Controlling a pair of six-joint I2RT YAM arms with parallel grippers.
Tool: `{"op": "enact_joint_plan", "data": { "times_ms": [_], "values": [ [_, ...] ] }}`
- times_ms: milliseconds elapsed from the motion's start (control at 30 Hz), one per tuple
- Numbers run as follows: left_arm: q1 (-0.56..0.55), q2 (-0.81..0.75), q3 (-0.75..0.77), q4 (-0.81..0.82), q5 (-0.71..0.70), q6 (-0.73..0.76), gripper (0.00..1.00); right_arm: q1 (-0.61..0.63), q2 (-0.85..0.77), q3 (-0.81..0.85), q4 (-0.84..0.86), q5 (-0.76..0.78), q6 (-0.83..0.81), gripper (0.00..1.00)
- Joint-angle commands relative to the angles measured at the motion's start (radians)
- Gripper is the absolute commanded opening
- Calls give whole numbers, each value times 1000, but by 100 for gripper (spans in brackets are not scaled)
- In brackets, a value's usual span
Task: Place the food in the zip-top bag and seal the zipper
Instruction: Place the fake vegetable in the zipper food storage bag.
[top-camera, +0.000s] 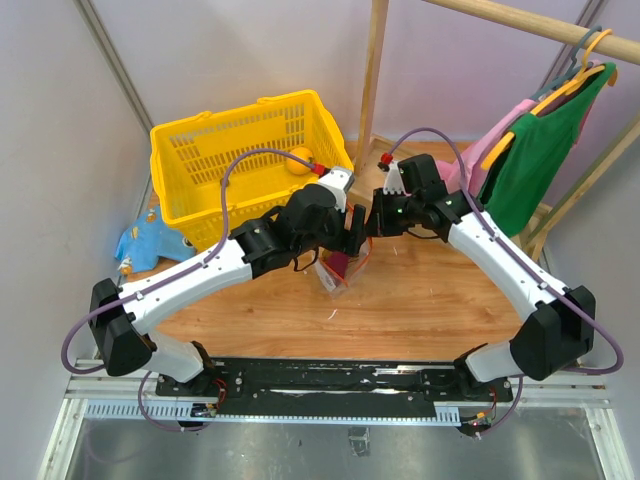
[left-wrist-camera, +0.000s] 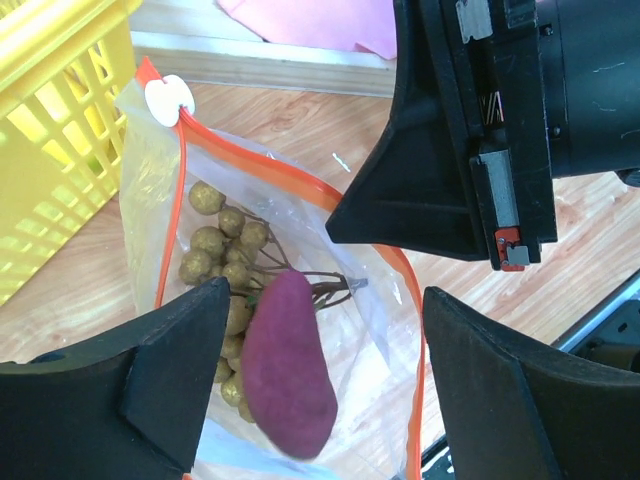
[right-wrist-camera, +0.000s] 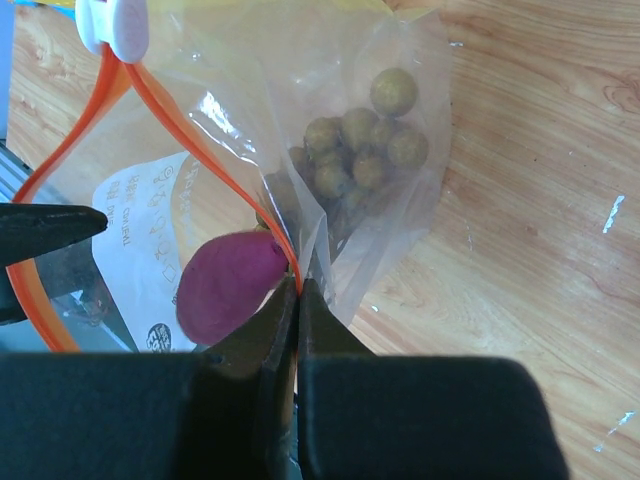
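- Zip-top bag (top-camera: 338, 272) sits on the wooden worktop (top-camera: 430, 305) between the two arms, near the yellow basket (top-camera: 200, 165), with its mouth gaping open.
- Zipper (left-wrist-camera: 250, 160), a red-orange strip, runs unsealed round that mouth. Its white slider tab (left-wrist-camera: 168, 95) sits at the end close to the basket.
- Inside the bag are the bunch of olive-brown grapes (left-wrist-camera: 222, 250) and the dark purple piece (left-wrist-camera: 290, 375), the purple one resting against the grapes and over their stems.
- Left pincer (left-wrist-camera: 325, 310) hangs over the mouth with its jaws spread wide, holding nothing (the purple piece shows below, between the two fingers).
- Right pincer (right-wrist-camera: 298, 295) is closed tight on the zip-top bag's rim, pinching the clear plastic and the strip together.
- One yellow-orange round fruit (top-camera: 298, 160) lies in the basket, well apart from the bag.
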Motion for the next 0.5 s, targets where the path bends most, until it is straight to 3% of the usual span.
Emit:
{"op": "enact_joint_plan", "data": {
  "times_ms": [0,467],
  "values": [
    [-7,-3,0,21,-33,17,83,13,11,41,-1,-8,1,1],
    [-5,-24,83,-59,-116,33,90,12,15,58,-21,8,-12,1]
  ]
}}
